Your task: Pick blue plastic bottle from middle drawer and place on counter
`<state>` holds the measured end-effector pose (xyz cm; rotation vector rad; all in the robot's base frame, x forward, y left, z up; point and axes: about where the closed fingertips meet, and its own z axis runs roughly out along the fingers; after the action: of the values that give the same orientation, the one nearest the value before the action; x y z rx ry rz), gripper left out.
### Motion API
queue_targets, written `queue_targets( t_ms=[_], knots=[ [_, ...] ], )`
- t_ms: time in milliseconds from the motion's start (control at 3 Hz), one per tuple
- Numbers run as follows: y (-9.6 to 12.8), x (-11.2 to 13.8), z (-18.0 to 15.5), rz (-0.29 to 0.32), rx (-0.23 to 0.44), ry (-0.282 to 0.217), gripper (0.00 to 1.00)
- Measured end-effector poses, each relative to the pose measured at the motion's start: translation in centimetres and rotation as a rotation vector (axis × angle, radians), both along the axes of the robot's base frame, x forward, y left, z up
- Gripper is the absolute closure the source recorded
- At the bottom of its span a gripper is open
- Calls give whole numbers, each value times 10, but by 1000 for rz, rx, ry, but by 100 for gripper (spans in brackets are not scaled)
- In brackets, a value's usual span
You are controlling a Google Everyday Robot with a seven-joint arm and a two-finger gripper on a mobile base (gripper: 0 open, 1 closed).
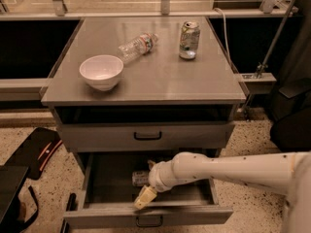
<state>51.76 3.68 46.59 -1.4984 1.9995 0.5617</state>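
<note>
The middle drawer (194, 216) is pulled open at the bottom of the cabinet. The blue plastic bottle (139, 178) lies on its side on the drawer floor, partly hidden behind my wrist. My gripper (145, 197) reaches into the drawer from the right on a white arm. It points down and to the left, just in front of the bottle and near the drawer's front wall. I cannot tell whether it touches the bottle. The counter (160, 81) is the grey top above.
On the counter stand a white bowl (101, 72), a clear bottle with a red-white label (137, 45) lying down, and a drink can (189, 40). A shut shallower drawer (146, 136) sits above the open one. A black bag (34, 149) lies on the floor at the left.
</note>
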Motion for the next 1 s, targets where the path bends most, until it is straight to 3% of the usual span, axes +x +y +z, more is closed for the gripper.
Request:
queue_targets(
  t_ms=[333, 667, 1000],
  knots=[
    [9, 18, 5, -74, 35, -20, 0],
    [9, 18, 5, -74, 35, -20, 0],
    [12, 20, 0, -87, 45, -73, 0]
  ],
)
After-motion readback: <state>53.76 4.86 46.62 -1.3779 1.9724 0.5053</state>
